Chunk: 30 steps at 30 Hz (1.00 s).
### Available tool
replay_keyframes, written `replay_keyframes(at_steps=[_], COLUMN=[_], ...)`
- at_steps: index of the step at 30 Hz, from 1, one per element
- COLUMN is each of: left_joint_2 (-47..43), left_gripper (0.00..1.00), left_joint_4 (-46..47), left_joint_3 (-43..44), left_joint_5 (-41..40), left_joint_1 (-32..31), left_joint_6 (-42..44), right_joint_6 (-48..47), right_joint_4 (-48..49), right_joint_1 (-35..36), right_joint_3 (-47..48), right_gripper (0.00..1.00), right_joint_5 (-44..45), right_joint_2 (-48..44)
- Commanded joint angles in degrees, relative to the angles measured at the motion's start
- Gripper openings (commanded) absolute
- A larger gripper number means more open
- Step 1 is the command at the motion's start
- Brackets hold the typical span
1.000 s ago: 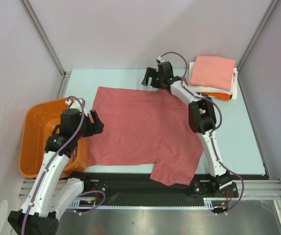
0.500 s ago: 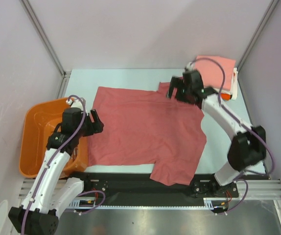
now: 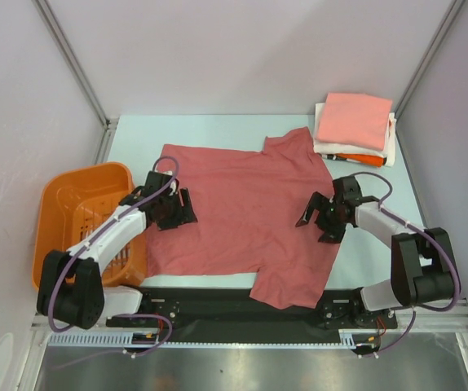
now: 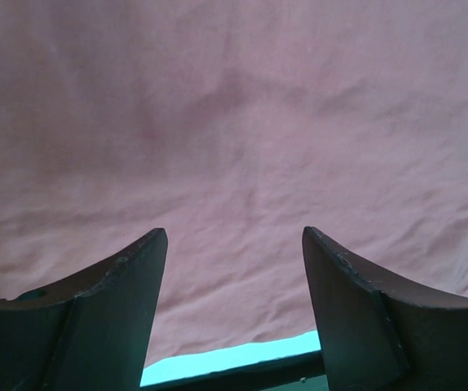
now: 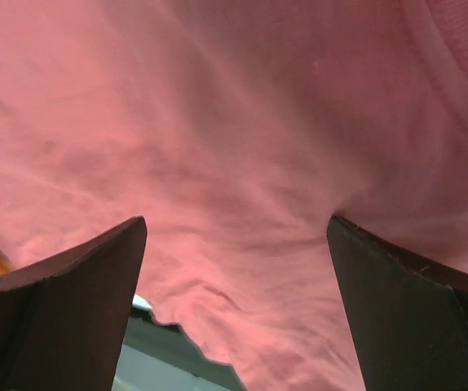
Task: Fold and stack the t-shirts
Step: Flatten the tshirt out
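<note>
From the overhead camera I see the red t-shirt (image 3: 242,220) spread flat across the middle of the table (image 3: 209,129). It lies sideways, with its hem toward the left and its neck toward the right. One sleeve points to the far side, and the other drapes over the near edge onto the dark rail. My left claw (image 3: 175,212) sits low over the shirt's left edge, just beside the orange basket (image 3: 71,213) that stands at the left end of the table. In its wrist view the left claw (image 4: 234,240) has its two fingers (image 4: 112,309) spread apart with nothing between them. Wrinkled red t-shirt (image 4: 234,122) fills the picture, with a thin strip of pale table at the bottom. I cannot tell whether the tips touch the fabric. My right claw (image 3: 315,217) is over the shirt's right side, near the neck. Its own camera shows the right claw (image 5: 238,228) spread very wide and gripping nothing, close above the red t-shirt (image 5: 234,122), with a ribbed band of collar at the upper right. In the far right corner, well apart from both claws, is the folded stack. The pink shirt (image 3: 354,120) lies on top, the white shirt (image 3: 391,140) is under it, and an edge of the orange shirt (image 3: 361,160) shows at the near side.
</note>
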Motion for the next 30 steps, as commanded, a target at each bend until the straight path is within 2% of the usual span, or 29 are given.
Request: replay_keyframes(at_steps=[1, 6, 9, 16, 21, 25, 28, 30], left_joint_2=[2.7, 3.4, 3.3, 0.0, -6.8, -15.7, -21.1, -22.9], left_gripper=[0.72, 0.72, 0.72, 0.73, 0.72, 0.73, 0.75, 0.75], left_joint_4=[5.6, 6.7, 6.8, 6.7, 2.3, -6.1, -8.7, -7.1], left_joint_3=[-0.8, -1.9, -1.8, -2.8, -6.1, -8.8, -11.9, -14.5], left_joint_5=[2.7, 2.6, 2.5, 1.5, -2.6, -18.4, -20.5, -18.1], left_joint_1=[-0.6, -0.8, -0.8, -1.0, -2.5, -5.7, -5.9, -6.6], left_joint_6=[-3.0, -3.7, -3.8, -4.6, -8.2, -16.8, -21.0, -22.5], right_joint_6=[-0.4, -1.9, -3.5, -5.8, -7.5, -7.1, -6.5, -5.7], right_joint_4=[5.6, 5.9, 4.8, 0.4, -3.7, -5.4, -8.0, -9.1], right_joint_1=[-3.4, -13.0, -16.2, -19.2, -19.8, -18.8, -16.5, -13.7], right_joint_3=[0.1, 2.0, 5.8, 15.2, 19.4, 18.5, 18.8, 18.7], right_gripper=[0.99, 0.97, 0.96, 0.96, 0.96, 0.96, 0.96, 0.96], right_joint_5=[-5.1, -2.8, -0.7, 6.8, 6.2, 5.8, 7.2, 8.3], right_joint_2=[4.1, 10.7, 12.8, 13.5, 12.6, 6.4, 2.2, -2.1])
